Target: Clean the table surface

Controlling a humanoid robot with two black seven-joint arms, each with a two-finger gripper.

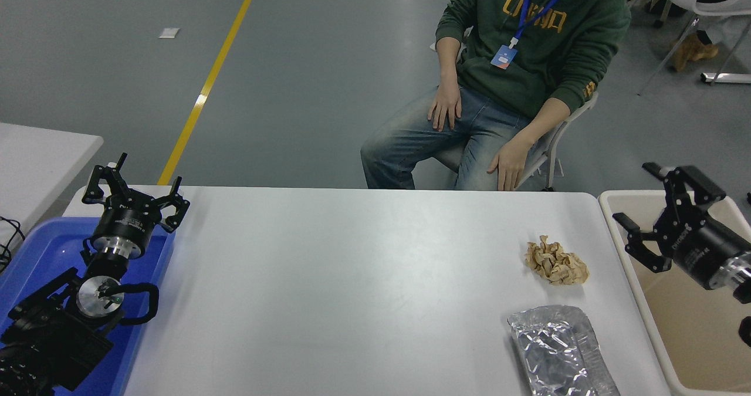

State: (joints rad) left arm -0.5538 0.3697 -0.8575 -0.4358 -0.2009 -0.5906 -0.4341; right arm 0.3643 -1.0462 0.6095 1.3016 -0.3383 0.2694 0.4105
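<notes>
You had the right gripper [669,215] hanging over the beige bin [636,290] at the table's right end, jaws spread wide and holding nothing, while two pieces of litter lay on the table surface [352,278]: a crumpled brown paper wad [555,261] near the right edge and a silver foil pouch [560,352] just in front of it, at the near edge. The left gripper [136,192] sat parked over the blue tray [35,255] at the far left, jaws also open. The risks I saw from there: the wad was light and springy, so a shallow pinch could have let it slip or skid toward the rim; the pouch lay flat and slick, so the fingertips could have scraped the tabletop or pushed it off the near edge. A person [516,61] sat close behind the table, one hand [509,164] low near the far edge, within reach of a wide swing
</notes>
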